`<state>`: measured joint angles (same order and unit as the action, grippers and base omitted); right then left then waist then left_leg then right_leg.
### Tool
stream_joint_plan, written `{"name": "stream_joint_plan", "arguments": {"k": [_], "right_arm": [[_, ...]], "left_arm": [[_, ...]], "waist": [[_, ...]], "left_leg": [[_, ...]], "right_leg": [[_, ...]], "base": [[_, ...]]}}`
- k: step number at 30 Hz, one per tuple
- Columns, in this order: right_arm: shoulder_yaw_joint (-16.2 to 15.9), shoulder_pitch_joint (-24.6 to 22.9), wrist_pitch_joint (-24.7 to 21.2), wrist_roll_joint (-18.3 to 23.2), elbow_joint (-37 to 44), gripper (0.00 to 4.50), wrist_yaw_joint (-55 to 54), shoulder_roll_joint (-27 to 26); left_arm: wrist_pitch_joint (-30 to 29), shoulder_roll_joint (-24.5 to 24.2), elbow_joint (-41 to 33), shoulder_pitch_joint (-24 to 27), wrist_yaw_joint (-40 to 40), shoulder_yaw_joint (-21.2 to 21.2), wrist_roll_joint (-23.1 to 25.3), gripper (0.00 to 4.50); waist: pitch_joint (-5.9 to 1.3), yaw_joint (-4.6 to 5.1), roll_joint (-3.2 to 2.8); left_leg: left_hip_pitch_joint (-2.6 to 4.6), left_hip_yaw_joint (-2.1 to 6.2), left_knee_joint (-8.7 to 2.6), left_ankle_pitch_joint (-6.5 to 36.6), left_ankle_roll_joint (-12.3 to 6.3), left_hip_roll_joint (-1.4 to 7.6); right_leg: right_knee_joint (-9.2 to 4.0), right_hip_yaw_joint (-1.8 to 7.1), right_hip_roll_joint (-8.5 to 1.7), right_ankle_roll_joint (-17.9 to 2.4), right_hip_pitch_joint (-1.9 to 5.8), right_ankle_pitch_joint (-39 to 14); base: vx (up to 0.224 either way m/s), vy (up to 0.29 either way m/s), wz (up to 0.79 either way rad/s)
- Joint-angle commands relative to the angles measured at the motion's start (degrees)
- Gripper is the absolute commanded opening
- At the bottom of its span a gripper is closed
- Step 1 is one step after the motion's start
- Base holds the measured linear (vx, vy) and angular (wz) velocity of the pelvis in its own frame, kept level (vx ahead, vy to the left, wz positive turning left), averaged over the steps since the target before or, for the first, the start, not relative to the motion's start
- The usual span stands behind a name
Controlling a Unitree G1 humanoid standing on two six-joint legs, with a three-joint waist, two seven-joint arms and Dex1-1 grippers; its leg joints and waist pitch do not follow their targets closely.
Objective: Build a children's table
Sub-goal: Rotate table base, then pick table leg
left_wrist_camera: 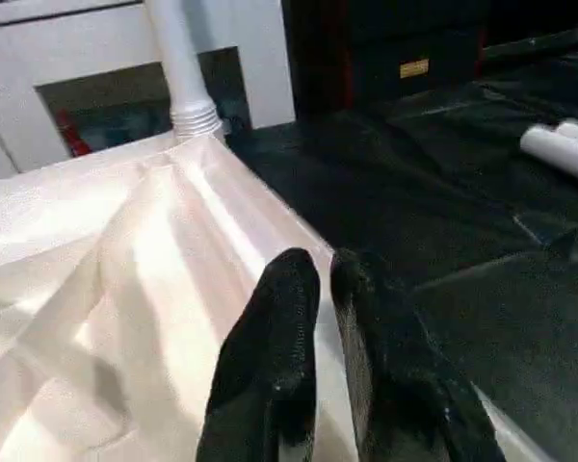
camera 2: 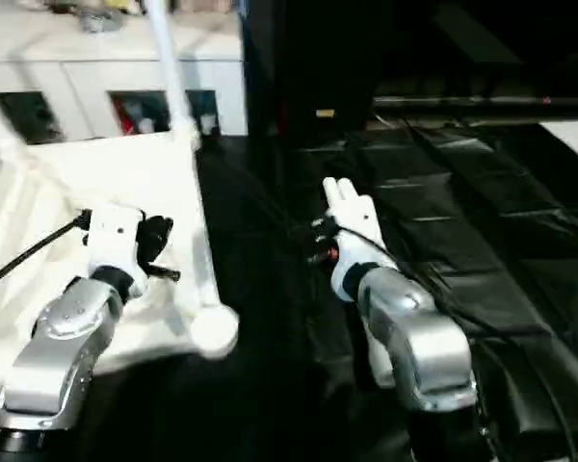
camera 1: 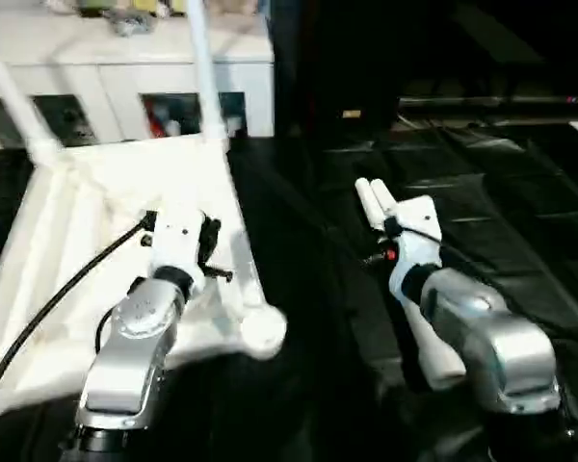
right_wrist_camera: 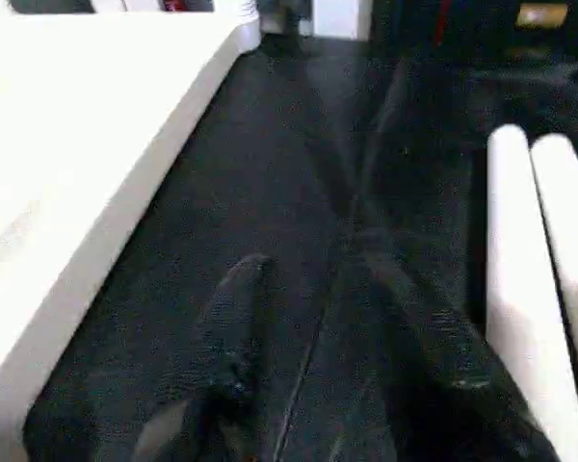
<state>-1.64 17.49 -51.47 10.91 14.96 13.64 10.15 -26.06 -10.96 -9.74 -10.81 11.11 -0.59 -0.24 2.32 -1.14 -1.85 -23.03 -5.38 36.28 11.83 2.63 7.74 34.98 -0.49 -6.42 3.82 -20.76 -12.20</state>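
The white tabletop (camera 1: 96, 212) lies underside up on the left, ribs showing. Two white legs (camera 1: 200, 67) stand in its far corner sockets. The near right corner socket (camera 1: 263, 330) has no leg in it. My left gripper (left_wrist_camera: 325, 269) hovers over the tabletop's right rim, its black fingers (left_wrist_camera: 279, 318) shut with nothing between them. Two loose legs (camera 1: 376, 202) lie side by side on the black floor. My right gripper (right_wrist_camera: 328, 289) is low over the floor just beside those legs (right_wrist_camera: 535, 269), open, with only floor between its fingers.
A white cabinet (camera 1: 125, 58) with glass doors stands behind the tabletop. Black sheeting (camera 1: 501, 212) covers the floor to the right. Dark furniture (camera 1: 366, 77) rises at the back middle. A black cable (camera 1: 58, 298) runs from my left wrist across the tabletop.
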Motion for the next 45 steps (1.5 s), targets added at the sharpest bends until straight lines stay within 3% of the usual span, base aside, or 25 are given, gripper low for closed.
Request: {"name": "stream_joint_plan", "arguments": {"k": [1, 6, 7, 9, 10, 15, 19, 21, 24, 25, 27, 29, 31, 34, 45], "right_arm": [[3.08, 0.89, -4.45, -0.12, 0.28, 1.89, -2.52, 0.42], [5.94, 2.34, -11.72, -0.07, 1.37, 2.28, -4.07, -0.18], [6.51, 3.06, -14.76, 0.0, 1.99, 2.37, -4.74, 0.27], [6.82, 3.42, -16.19, 0.07, 2.09, 2.47, -4.91, 0.6], [7.21, 3.66, -17.09, 0.12, 2.06, 2.64, -5.06, 0.77], [8.54, 4.49, -20.16, 0.74, 1.63, 3.07, -5.04, 1.84], [9.24, 4.57, -23.29, 1.07, 1.84, 3.28, -4.7, 2.3], [9.22, 4.55, -23.78, 1.05, 2.03, 3.61, -4.74, 2.33], [8.48, 4.69, -25.65, 1.47, 2.21, 3.7, -4.5, 2.28], [6.71, 4.95, -26.39, 2.06, 1.68, 4.03, -3.52, 3.04], [6.73, 5.11, -26.65, 1.73, 1.43, 4.06, -4.11, 2.68], [4.92, 5.56, -29.86, 0.75, 1.04, 4.14, -4.86, 3.77], [5.07, 5.67, -31.3, 1.16, 0.95, 4.16, -4.61, 3.4], [6.15, 6.27, -33.39, 1.5, 0.25, 4.16, -4.7, 2.11], [6.02, 7.14, -37.3, 1.27, -2.05, 4.16, -4.82, 0.61]], "left_arm": [[-0.62, -0.88, 0.4, -0.89, 2.43, -1.14, -0.15, 0.91], [-3.11, -3.74, -1.19, -1.41, 9.32, -2.7, -3.78, 1.17], [-5.8, -6.07, -2.8, -1.7, 14.15, -3.89, -6.2, 1.38], [-6.95, -7.93, -3.88, -1.75, 17.28, -4.78, -7.46, 1.41], [-7.74, -9.47, -5.01, -1.68, 19.77, -5.4, -8.58, 1.58], [-12.73, -13.18, -9.44, -2.08, 25.78, -5.53, -13.43, 2.04], [-18.64, -15.97, -14.13, -1.65, 29.61, -6.33, -18.01, 2.3], [-19.52, -16.41, -14.98, -1.5, 30.12, -6.48, -18.74, 2.63], [-19.73, -18.07, -16.47, -1.19, 31.49, -7.7, -18.64, 2.74], [-19.49, -18.7, -16.62, -1.26, 31.52, -8.26, -17.88, 3.06], [-18.95, -18.82, -16.43, -1.34, 31.41, -8.45, -17.3, 3.12], [-19.45, -19.22, -16.54, -1.35, 31.13, -8.42, -17.49, 3.25], [-19.92, -19.66, -16.94, -1.3, 31.08, -8.66, -17.65, 3.5], [-20.61, -20.17, -17.71, -1.14, 31.29, -9.02, -18.21, 3.5], [-20.24, -21.07, -17.79, -0.94, 30.94, -9.06, -18.11, 3.5]], "waist": [[-2.33, 0.12, -0.11], [-2.61, -0.44, -0.31], [-2.76, -0.57, 0.06], [-2.8, -0.59, 0.37], [-2.85, -0.61, 0.24], [-2.9, -0.75, 0.21], [-3.04, -0.79, 0.39], [-3.15, -0.85, 0.28], [-3.27, -1.0, 0.19], [-3.26, -1.0, 0.23], [-3.25, -1.06, 0.3], [-3.3, -1.14, 0.35], [-3.26, -1.3, 0.43], [-3.45, -1.49, 0.82], [-3.11, -2.09, 0.8]], "left_leg": [[2.17, -0.21, -6.29, 24.27, 5.01, 2.5], [1.81, -0.86, -6.67, 22.84, 5.98, 2.47], [1.61, -1.05, -6.7, 21.13, 5.9, 2.48], [1.33, -1.27, -6.77, 20.08, 5.52, 2.55], [1.07, -1.36, -6.81, 19.37, 5.49, 2.54], [1.23, -1.84, -6.62, 17.53, 6.0, 2.65], [0.82, -2.16, -6.53, 14.08, 5.72, 2.62], [0.87, -2.33, -6.42, 12.63, 5.62, 2.72], [0.91, -2.51, -6.4, 11.01, 5.59, 2.74], [0.98, -2.64, -6.34, 10.25, 5.74, 2.82], [1.03, -2.86, -6.27, 9.29, 5.7, 2.88], [1.08, -2.97, -6.21, 7.95, 5.98, 2.94], [1.18, -3.16, -6.15, 7.64, 6.29, 2.94], [1.16, -3.41, -6.06, 5.93, 5.77, 2.88], [1.51, -3.48, -6.62, 10.48, 7.31, 3.15]], "right_leg": [[-4.8, 0.41, -0.58, -9.31, 0.17, -19.28], [-4.83, 0.32, -0.59, -7.2, -0.09, -21.45], [-4.73, 0.31, -0.58, -7.08, -0.1, -20.6], [-4.71, 0.28, -0.57, -7.07, -0.24, -21.04], [-4.59, 0.23, -0.6, -6.93, -0.2, -21.35], [-4.27, 0.3, -0.33, -7.67, -0.67, -18.87], [-3.64, 0.24, -0.18, -8.8, -0.36, -15.5], [-3.4, 0.3, -0.09, -9.22, -0.31, -13.21], [-3.16, 0.3, 0.13, -9.57, -0.15, -10.13], [-3.03, 0.35, 0.23, -9.66, -0.1, -8.54], [-2.96, 0.44, 0.22, -9.8, 0.0, -7.55], [-2.87, 0.51, 0.32, -9.79, 0.12, -6.68], [-2.92, 0.65, 0.4, -9.55, 0.09, -6.18], [-2.85, 0.74, 0.43, -9.45, 0.21, -5.06], [-3.31, 0.85, 0.48, -7.9, -0.54, -11.81]], "base": [[-0.091, -0.017, 0.08], [-0.051, -0.014, 0.01], [0.0, 0.0, 0.0], [0.0, 0.0, 0.0], [0.0, 0.0, 0.0], [0.0, 0.0, 0.0], [0.0, 0.0, 0.0], [0.0, 0.0, 0.0], [0.0, 0.0, 0.0], [0.0, 0.0, 0.0], [0.0, 0.0, 0.0], [0.0, 0.0, 0.0], [0.0, 0.0, 0.0], [0.0, 0.0, 0.0], [0.0, 0.0, 0.0]]}}
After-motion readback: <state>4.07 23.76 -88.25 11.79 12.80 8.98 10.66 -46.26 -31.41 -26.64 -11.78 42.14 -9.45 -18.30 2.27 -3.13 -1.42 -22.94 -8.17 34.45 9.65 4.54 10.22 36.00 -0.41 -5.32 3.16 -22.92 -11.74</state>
